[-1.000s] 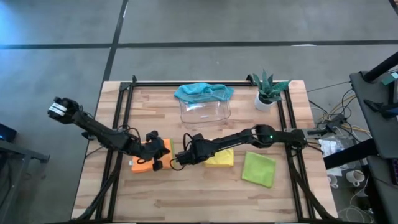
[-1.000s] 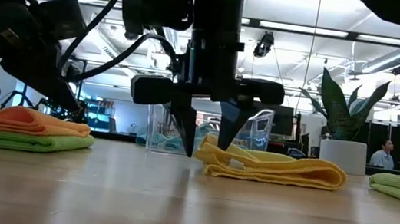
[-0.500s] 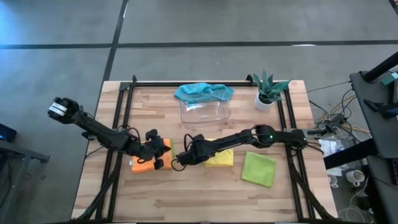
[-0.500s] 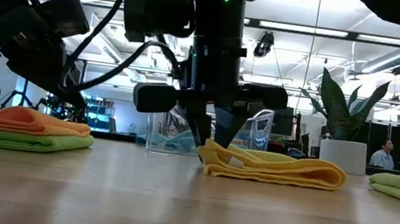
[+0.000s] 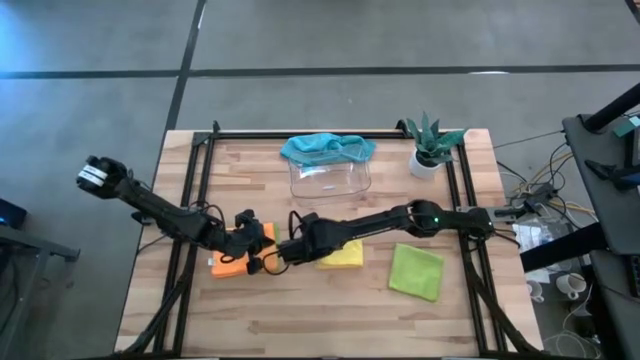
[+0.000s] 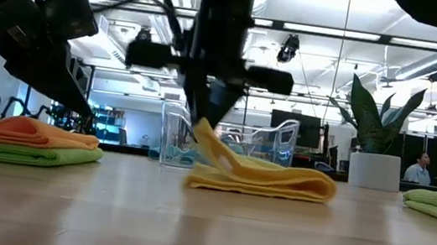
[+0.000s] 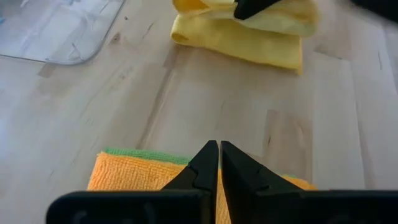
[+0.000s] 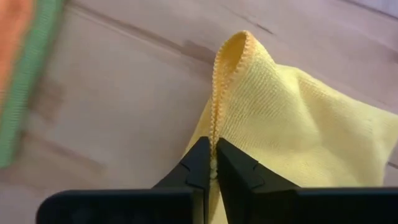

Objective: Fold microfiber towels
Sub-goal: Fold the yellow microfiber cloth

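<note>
A folded yellow towel (image 5: 342, 255) lies mid-table, its left end raised. My right gripper (image 8: 213, 163) is shut on that end; the high view shows this gripper (image 5: 287, 252) just left of the towel. An orange towel (image 5: 232, 262) lies on a lime green towel (image 6: 24, 152) at the left. My left gripper (image 7: 219, 163) stands shut over that stack's right end, and the low view shows it a little above the cloth. Another lime green towel (image 5: 416, 271) lies flat at the right. A teal towel (image 5: 328, 147) hangs over the clear tray's rim (image 5: 330, 182). My right gripper pinches the yellow towel's stitched edge (image 8: 215, 127) at its left end between its two fingers. The fingers point down from above. That end (image 6: 204, 133) is lifted off the table and slants up. The rest of the towel (image 6: 278, 182) lies on the wood.
The clear tray stands at the far middle, with a potted plant (image 5: 432, 146) at the far right. Black rails (image 5: 196, 190) run along the table's left and right sides. Bare wood (image 5: 320, 310) lies along the near edge.
My right gripper has shut on the yellow towel's left end, risen slightly and gone toward the table's left edge. The towel's left end is now lifted. The whole towel has slid left along the table.
</note>
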